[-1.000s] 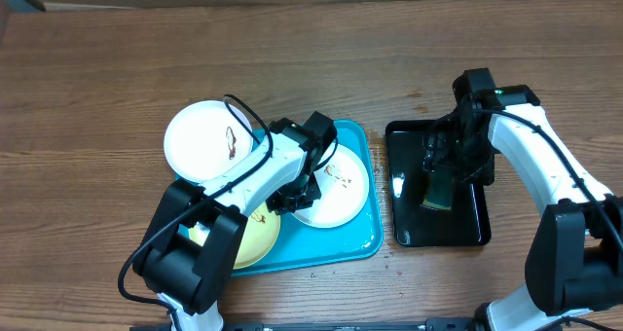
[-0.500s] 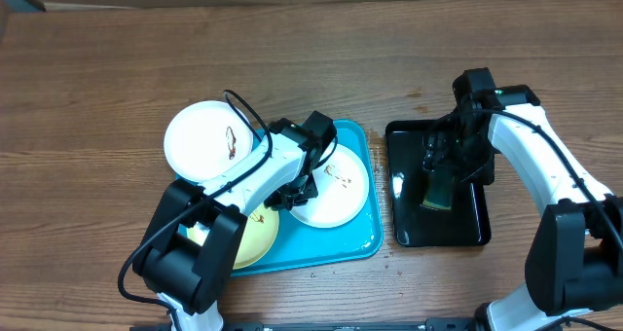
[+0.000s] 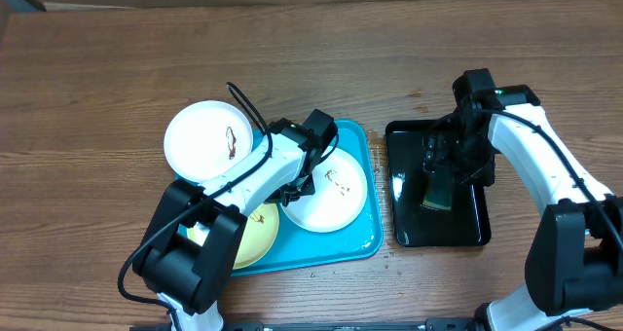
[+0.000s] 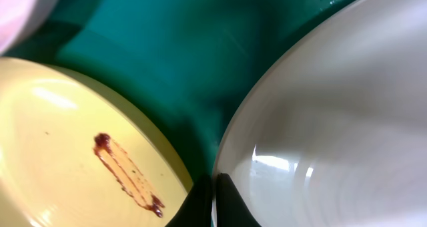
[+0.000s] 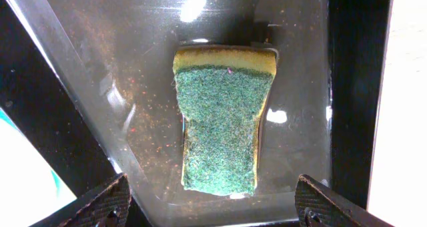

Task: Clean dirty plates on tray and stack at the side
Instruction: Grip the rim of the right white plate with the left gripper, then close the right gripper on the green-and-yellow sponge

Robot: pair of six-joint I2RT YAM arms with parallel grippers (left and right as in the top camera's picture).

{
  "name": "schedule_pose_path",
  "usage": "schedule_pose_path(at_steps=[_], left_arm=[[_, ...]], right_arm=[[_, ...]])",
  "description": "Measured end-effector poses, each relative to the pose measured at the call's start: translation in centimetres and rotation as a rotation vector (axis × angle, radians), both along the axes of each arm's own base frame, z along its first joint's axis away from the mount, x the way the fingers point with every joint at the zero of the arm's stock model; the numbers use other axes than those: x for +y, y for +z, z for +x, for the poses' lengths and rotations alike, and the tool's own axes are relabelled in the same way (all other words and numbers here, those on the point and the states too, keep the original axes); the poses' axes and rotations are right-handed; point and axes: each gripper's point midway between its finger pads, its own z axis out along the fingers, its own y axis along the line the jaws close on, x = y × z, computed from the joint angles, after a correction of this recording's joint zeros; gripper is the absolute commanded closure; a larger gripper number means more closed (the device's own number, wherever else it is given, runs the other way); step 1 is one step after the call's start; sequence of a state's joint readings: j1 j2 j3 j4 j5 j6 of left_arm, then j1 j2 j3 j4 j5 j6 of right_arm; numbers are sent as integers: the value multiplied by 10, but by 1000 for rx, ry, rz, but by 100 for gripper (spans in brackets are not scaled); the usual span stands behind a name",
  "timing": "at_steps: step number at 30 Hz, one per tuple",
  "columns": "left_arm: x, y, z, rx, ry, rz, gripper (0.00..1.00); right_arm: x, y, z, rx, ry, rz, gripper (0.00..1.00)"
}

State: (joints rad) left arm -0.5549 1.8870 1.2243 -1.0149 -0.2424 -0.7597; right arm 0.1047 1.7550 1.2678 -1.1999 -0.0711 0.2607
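Observation:
The turquoise tray point(image 3: 362, 236) holds a pale yellow-green plate point(image 3: 258, 236) and a white plate point(image 3: 336, 193), each with a brown smear. A second white plate point(image 3: 200, 141) lies at the tray's far left corner, partly over the table. My left gripper point(image 3: 298, 186) is shut on the left rim of the tray's white plate point(image 4: 333, 120); its fingertips point(image 4: 227, 200) pinch the edge, beside the yellow-green plate point(image 4: 53, 133). My right gripper point(image 5: 213, 210) hangs open over a green and yellow sponge point(image 5: 223, 120), its fingers apart from it on both sides.
The sponge point(image 3: 437, 191) lies in a glossy black tray point(image 3: 409, 229) right of the turquoise one. Bare wooden table surrounds both trays. The right arm point(image 3: 545, 161) reaches in from the front right, the left arm point(image 3: 234, 190) crosses the yellow-green plate.
My left gripper's jaws have closed onto the rim of the white plate on the tray. The right arm and the sponge have not moved.

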Motion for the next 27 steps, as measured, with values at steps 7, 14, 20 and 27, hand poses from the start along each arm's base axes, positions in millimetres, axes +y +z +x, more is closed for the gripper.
schedule_pose_path(at_steps=[7,14,20,27], left_arm=[[9,4,16,-73,-31,63,96],[-2,6,47,-178,-150,51,91],[-5,7,55,-188,-234,57,62],[2,4,37,-98,-254,64,61]], right_arm=[[1,0,-3,14,-1,9,20],[3,1,-5,20,-2,17,20],[3,1,-5,22,-2,20,20],[4,1,-5,22,-2,24,20]])
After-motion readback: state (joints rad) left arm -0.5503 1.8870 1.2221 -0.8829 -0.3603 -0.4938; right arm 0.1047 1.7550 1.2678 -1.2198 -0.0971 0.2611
